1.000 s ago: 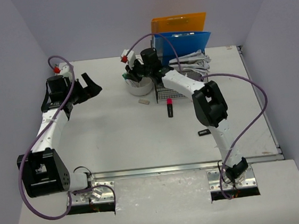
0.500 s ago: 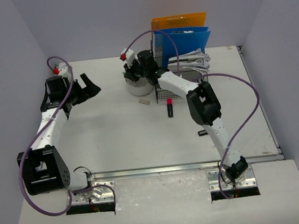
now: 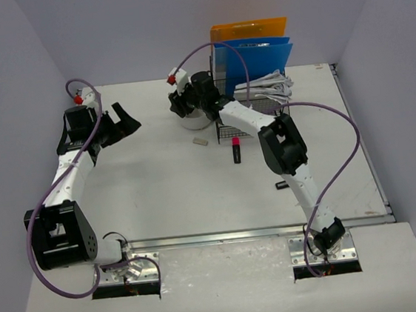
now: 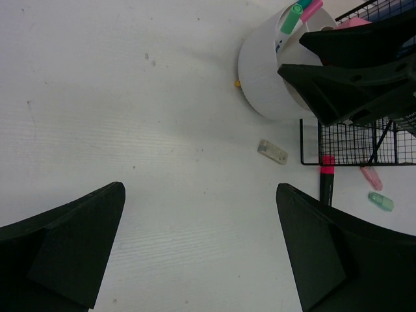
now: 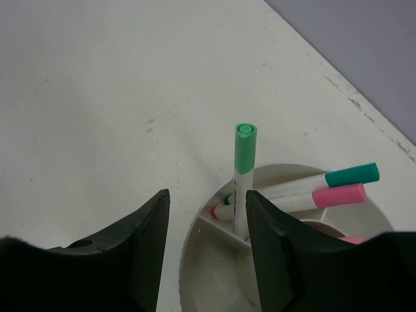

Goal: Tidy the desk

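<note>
The white desk [image 3: 159, 191] has a silver rail [image 3: 224, 236] along its near edge. My right gripper [image 3: 181, 104] hangs over a white round pen holder [image 3: 194, 122] at the back middle. In the right wrist view it [image 5: 207, 196] is open above the holder's rim [image 5: 188, 260]. A green-capped marker [image 5: 244, 170] stands in the holder between the jaws, close to the right finger and not clamped. My left gripper [image 3: 124, 121] is open and empty at the back left, above bare desk [image 4: 199, 190].
A pink-capped black marker [image 3: 236, 150], a small pale eraser-like piece [image 3: 200, 140] and a black clip-like piece [image 3: 283, 184] lie loose. A wire basket [image 3: 238, 125], papers [image 3: 264, 85], and blue [image 3: 257, 58] and orange [image 3: 248, 31] folders stand behind. Loose caps [image 4: 380, 201] lie by the basket.
My right gripper has shifted a little left and back over the holder. The left arm has not moved.
</note>
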You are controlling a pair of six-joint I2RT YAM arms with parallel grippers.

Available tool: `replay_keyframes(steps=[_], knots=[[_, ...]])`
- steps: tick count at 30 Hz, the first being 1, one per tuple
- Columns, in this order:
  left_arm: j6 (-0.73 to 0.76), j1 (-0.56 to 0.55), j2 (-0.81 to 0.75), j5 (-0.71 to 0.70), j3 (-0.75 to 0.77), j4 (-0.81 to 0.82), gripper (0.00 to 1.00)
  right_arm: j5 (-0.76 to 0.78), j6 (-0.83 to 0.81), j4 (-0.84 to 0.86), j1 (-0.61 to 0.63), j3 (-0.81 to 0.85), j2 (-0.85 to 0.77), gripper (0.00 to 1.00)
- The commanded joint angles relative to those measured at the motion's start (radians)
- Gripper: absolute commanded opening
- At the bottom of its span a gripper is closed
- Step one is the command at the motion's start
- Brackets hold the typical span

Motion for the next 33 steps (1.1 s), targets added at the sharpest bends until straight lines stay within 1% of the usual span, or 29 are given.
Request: replay_keyframes(steps=[1,10,13,15,16,18,20,22,24,25,27,30,33], knots=[[-0.012,0.015,-0.014,0.021,0.034,0.042,1.00,-0.039,-0.015,0.072,-0.002,-0.057,-0.122,0.51],[-0.013,0.015,-0.041,0.017,0.028,0.039,1.00,-0.083,-0.029,0.058,0.002,-0.076,-0.187,0.48],[-0.009,0.016,-0.055,0.013,0.024,0.040,1.00,-0.146,-0.047,0.040,0.012,-0.106,-0.244,0.45],[-0.008,0.015,-0.065,0.007,0.023,0.039,1.00,-0.159,-0.084,-0.013,0.021,-0.137,-0.332,0.43],[-0.005,0.015,-0.072,0.001,0.020,0.039,1.00,-0.140,-0.088,-0.038,0.023,-0.193,-0.380,0.43],[-0.002,0.015,-0.086,-0.019,0.014,0.042,1.00,-0.085,-0.075,-0.095,0.025,-0.295,-0.516,0.45],[-0.003,0.015,-0.105,-0.031,-0.002,0.051,1.00,0.045,-0.041,-0.140,0.023,-0.451,-0.612,0.50],[-0.013,0.015,-0.116,-0.052,-0.013,0.069,1.00,0.259,0.097,-0.178,0.025,-0.588,-0.749,0.42],[-0.022,0.015,-0.117,-0.062,-0.019,0.076,1.00,0.468,0.214,-0.228,0.024,-0.718,-0.822,0.34],[-0.028,0.016,-0.115,-0.063,-0.023,0.079,1.00,0.526,0.239,-0.250,0.021,-0.801,-0.875,0.34],[-0.031,0.015,-0.112,-0.062,-0.027,0.080,1.00,0.585,0.271,-0.260,0.015,-0.891,-0.925,0.35],[-0.036,0.015,-0.103,-0.058,-0.021,0.075,1.00,0.647,0.341,-0.213,0.007,-1.034,-0.985,0.37],[-0.036,0.015,-0.109,-0.063,-0.018,0.069,1.00,0.652,0.423,-0.213,0.001,-1.080,-0.983,0.36]])
